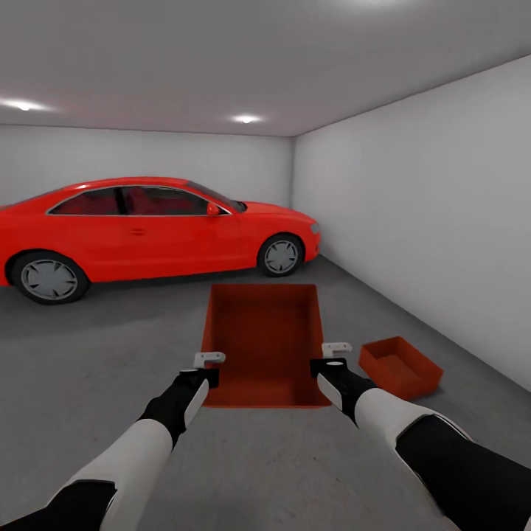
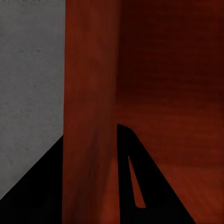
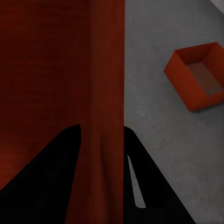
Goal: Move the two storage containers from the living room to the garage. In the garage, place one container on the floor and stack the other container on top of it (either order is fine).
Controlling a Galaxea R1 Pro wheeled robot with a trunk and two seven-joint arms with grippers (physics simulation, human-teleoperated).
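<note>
The left gripper (image 1: 209, 359) pinches the left wall of the held storage container (image 1: 262, 346), one finger inside and one outside, jaws nearly closed on the thin plastic. The right gripper (image 1: 336, 348) clamps the right wall the same way. Two orange-red bins are visible: this one aloft, and the second container (image 1: 400, 366) resting on the concrete floor (image 1: 110, 346) just to the right, near the white wall (image 1: 435, 221). One red coupe (image 1: 147, 228) stands behind.

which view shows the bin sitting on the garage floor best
The head view: the whole bin on the floor shows, open side up, near the right wall. The right wrist view shows it too, larger but cut off at the right edge, beside the held bin's wall. The left wrist view has the held bin and floor.
</note>
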